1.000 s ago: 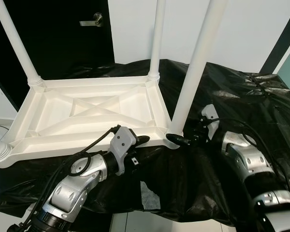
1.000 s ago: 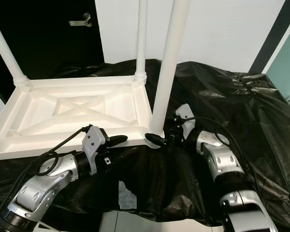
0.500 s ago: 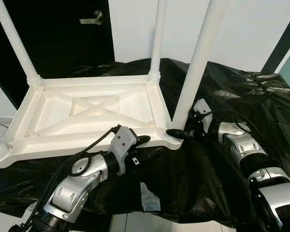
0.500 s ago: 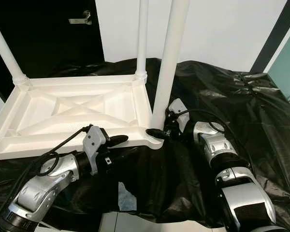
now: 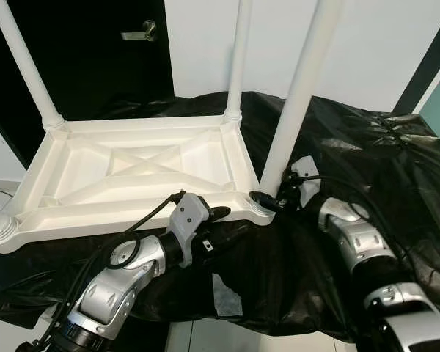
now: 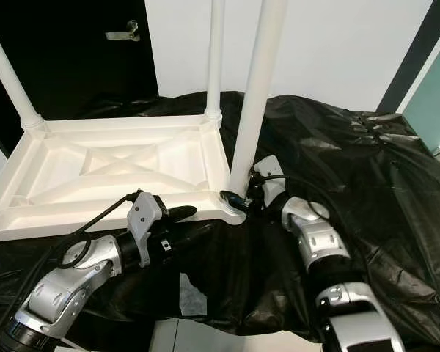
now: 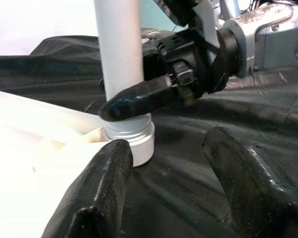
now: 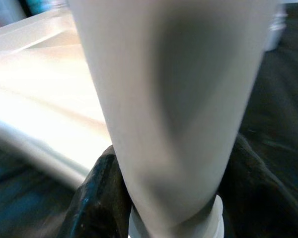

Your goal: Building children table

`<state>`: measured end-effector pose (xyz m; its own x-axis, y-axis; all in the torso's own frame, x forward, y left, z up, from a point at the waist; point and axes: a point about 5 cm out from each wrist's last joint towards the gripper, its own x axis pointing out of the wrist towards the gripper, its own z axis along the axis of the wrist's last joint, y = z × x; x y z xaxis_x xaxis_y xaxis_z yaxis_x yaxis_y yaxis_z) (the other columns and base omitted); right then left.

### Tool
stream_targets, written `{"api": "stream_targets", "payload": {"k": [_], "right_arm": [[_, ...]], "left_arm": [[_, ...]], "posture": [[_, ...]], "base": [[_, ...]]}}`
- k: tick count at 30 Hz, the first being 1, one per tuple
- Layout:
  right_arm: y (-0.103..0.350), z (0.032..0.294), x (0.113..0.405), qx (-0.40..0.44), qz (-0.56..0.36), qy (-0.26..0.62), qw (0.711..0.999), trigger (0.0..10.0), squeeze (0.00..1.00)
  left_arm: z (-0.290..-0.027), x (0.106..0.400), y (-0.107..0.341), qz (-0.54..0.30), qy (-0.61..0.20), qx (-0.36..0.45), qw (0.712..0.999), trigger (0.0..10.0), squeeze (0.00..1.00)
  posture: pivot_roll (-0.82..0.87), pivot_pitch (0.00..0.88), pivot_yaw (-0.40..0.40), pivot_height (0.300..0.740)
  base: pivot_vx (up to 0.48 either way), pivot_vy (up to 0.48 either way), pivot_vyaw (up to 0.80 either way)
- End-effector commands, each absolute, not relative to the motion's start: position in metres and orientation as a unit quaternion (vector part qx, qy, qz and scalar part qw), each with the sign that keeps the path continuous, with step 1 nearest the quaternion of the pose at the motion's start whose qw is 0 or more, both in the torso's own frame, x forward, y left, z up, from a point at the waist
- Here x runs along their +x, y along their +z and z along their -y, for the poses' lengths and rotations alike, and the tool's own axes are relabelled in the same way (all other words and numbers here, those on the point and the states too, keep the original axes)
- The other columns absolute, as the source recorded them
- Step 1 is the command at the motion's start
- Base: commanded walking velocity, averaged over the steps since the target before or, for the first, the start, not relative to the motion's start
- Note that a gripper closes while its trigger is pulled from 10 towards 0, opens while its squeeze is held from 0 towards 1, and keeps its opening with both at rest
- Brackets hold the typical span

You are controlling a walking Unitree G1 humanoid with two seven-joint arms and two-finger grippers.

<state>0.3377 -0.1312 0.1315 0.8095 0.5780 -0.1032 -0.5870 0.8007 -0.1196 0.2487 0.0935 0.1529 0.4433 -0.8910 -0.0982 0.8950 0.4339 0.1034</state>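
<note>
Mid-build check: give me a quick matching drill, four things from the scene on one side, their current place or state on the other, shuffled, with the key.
Column 1
1. right gripper
2. left gripper
3. table top
4. black sheet

Column 2
A. lies upside down, legs pointing up
B. closed around the base of the near table leg
C. open, at the table's near edge
D. spread under everything as a cover

Pairs: 1-B, 2-C, 3-A, 4-D
</note>
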Motion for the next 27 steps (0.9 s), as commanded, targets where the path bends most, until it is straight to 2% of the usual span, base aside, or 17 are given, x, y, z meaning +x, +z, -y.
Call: {"api": "stream_targets", "payload": {"k": [1,2,5,7,10,20,21,23,24,27], "right_arm": [[0.118,0.128,0.330,-0.066,-0.058,0.170,0.982,10.0,0.00],[0.118,0.128,0.330,-0.066,-0.058,0.170,0.982,10.0,0.00],[0.123,0.116,0.314,-0.035,-0.032,0.045,0.998,10.0,0.00],[0.121,0.111,0.309,-0.024,-0.037,0.032,0.999,10.0,0.00],[0.116,0.092,0.299,0.001,-0.051,0.058,0.997,10.0,0.00],[0.127,0.103,0.298,-0.010,-0.035,0.022,0.999,10.0,0.00],[0.129,0.105,0.298,-0.011,-0.031,0.018,0.999,10.0,0.31],[0.130,0.108,0.298,-0.013,-0.027,0.015,0.999,10.0,0.31],[0.131,0.111,0.298,-0.010,-0.023,0.016,1.000,10.0,1.00],[0.135,0.116,0.296,-0.007,-0.005,0.040,0.999,10.0,1.00]], "left_arm": [[-0.090,0.245,0.151,-0.020,-0.554,0.075,0.829,10.0,0.00],[-0.090,0.245,0.151,-0.020,-0.554,0.075,0.829,10.0,0.00],[-0.090,0.246,0.150,-0.019,-0.554,0.076,0.829,10.0,0.00],[-0.090,0.246,0.151,-0.019,-0.554,0.075,0.829,10.0,0.00],[-0.091,0.246,0.149,-0.023,-0.558,0.077,0.826,10.0,0.00],[-0.090,0.248,0.150,-0.022,-0.561,0.080,0.823,10.0,0.00],[-0.090,0.248,0.150,-0.021,-0.561,0.080,0.823,10.0,0.00],[-0.090,0.248,0.150,-0.021,-0.561,0.080,0.824,10.0,0.00],[-0.090,0.248,0.150,-0.021,-0.561,0.081,0.823,10.0,0.00],[-0.091,0.249,0.151,-0.020,-0.560,0.082,0.824,10.0,0.00]], "posture": [[0.04,0.000,-0.070,0.740],[0.04,0.000,-0.070,0.740],[0.04,0.000,-0.070,0.740],[0.03,0.000,-0.064,0.740],[0.02,0.000,-0.056,0.740],[0.02,0.000,-0.056,0.740],[0.02,0.000,-0.056,0.740],[0.02,0.000,-0.057,0.740],[0.02,0.000,-0.057,0.740],[0.03,0.000,-0.059,0.740]], "base": [[0.000,0.000,0.00],[0.000,0.000,0.00],[0.000,0.000,0.00],[0.000,0.000,0.00],[0.000,0.000,0.00],[0.000,0.000,0.00],[0.000,0.000,0.00],[0.000,0.000,0.00],[0.000,0.000,0.00],[0.000,0.000,0.00]]}}
